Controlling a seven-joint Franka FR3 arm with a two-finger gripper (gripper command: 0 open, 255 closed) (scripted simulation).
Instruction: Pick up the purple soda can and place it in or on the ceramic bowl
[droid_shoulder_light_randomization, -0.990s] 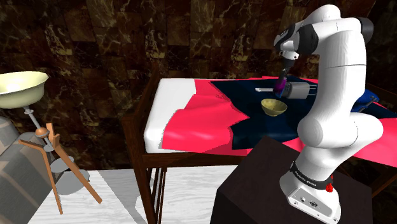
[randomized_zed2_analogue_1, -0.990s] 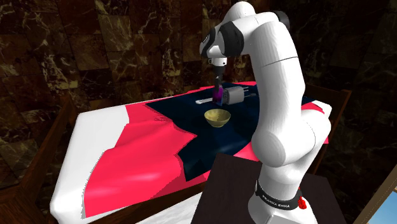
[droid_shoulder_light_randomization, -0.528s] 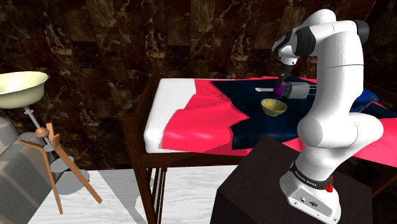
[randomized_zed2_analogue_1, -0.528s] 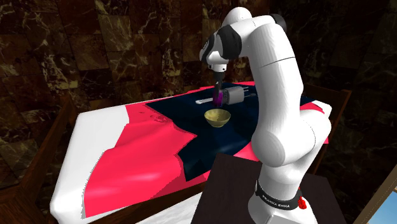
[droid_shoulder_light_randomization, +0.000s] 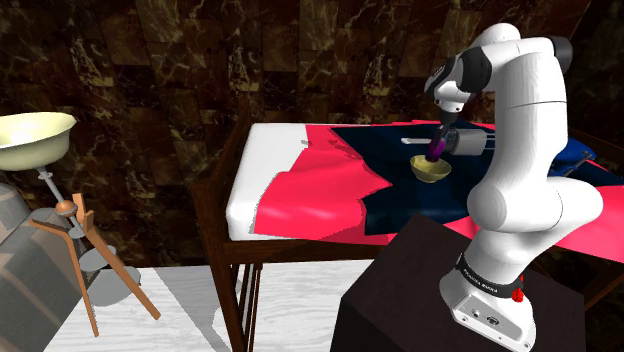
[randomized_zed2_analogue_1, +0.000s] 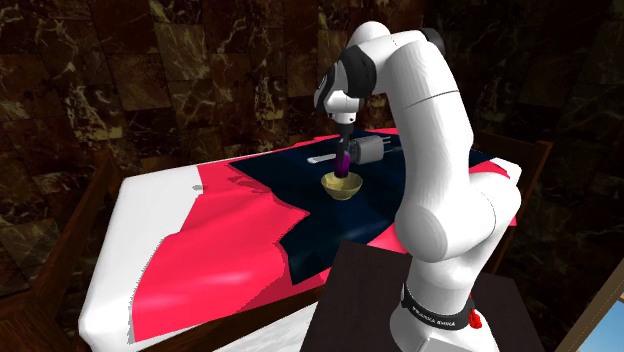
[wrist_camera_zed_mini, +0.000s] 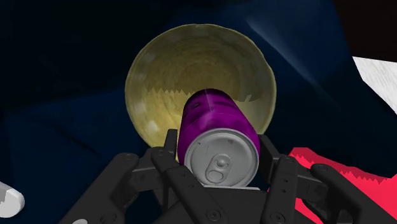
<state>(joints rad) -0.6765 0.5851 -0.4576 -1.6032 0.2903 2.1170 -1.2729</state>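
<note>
The purple can (wrist_camera_zed_mini: 213, 124) is clamped between the black fingers of the gripper (wrist_camera_zed_mini: 218, 151), with its lid end toward the hand and its base pointed down into the bowl (wrist_camera_zed_mini: 191, 57). The can is held upright over the bowl's hollow, seemingly a little off the bowl's centre. In the shoulder view its lower end is level with the bowl's rim or just inside it. Whether the base touches the bowl's inside cannot be told.

The step in hand is judged to be the final lowering and release. The can should be brought over the bowl's centre and lowered straight, so that the rim is not struck and the bowl is not pushed across the dark blue cloth (droid_shoulder_light_randomization: 395, 190) beneath it. The fingers are best parted only once the base is close to the bowl's bottom. Because that bottom is curved, some tipping against the bowl's wall is to be expected. The hand should then be drawn straight up, clear of the grey cylinder (droid_shoulder_light_randomization: 468, 142) lying just beyond the bowl.
</note>
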